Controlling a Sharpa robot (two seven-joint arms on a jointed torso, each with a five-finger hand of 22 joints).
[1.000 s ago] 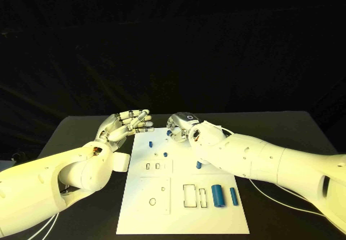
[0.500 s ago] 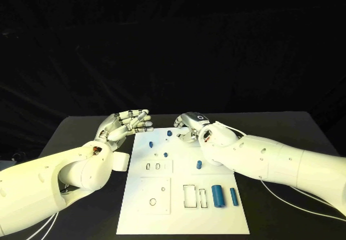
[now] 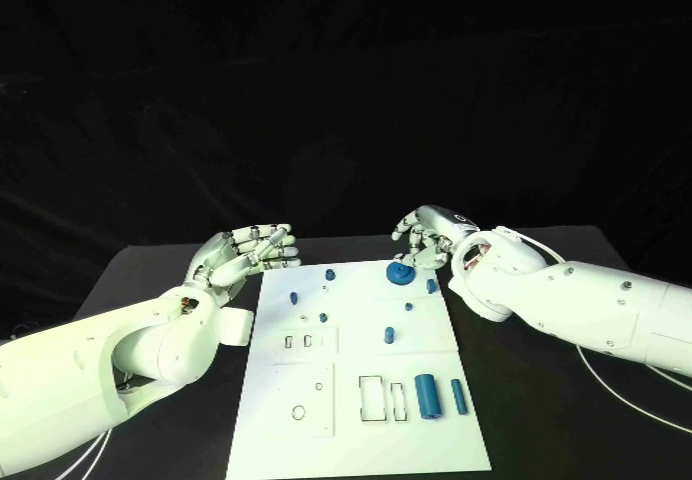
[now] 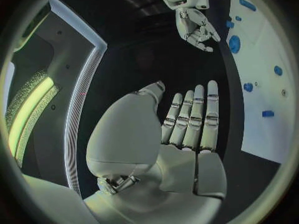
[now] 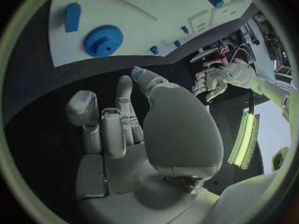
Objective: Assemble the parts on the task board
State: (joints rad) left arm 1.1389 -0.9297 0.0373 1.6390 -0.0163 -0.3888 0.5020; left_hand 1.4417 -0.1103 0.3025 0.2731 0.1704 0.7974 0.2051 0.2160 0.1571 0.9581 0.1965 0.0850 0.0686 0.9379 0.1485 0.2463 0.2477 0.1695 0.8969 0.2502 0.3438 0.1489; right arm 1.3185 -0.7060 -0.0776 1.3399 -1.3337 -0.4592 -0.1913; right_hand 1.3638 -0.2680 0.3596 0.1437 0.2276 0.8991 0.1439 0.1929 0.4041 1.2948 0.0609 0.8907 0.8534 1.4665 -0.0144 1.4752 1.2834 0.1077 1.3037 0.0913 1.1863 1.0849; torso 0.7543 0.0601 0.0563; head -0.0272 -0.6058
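The white task board (image 3: 361, 430) lies in the middle of the black table. A blue gear (image 3: 400, 272) lies flat near its far right corner, also seen from the wrists (image 5: 103, 40) (image 4: 234, 43). My right hand (image 3: 427, 236) hovers just beyond the gear, fingers loosely curled and holding nothing (image 5: 118, 119) (image 4: 193, 20). My left hand (image 3: 245, 250) is off the board's far left corner, fingers straight and empty (image 4: 187, 119) (image 5: 215, 79). Small blue pegs (image 3: 387, 334) stand across the far half. Two blue cylinders (image 3: 426, 390) lie near the right edge.
A small blue block (image 3: 433, 286) lies beside the gear near the board's right edge (image 5: 73, 16). Rectangular and round cut-outs (image 3: 371, 396) sit in the board's near half. A white cable (image 3: 613, 375) trails on the table (image 3: 159, 275) under my right arm.
My right hand has moved right and back from the board's far middle towards its far right corner. The blue gear, not seen before, now lies in plain sight on the board. The left hand stayed.
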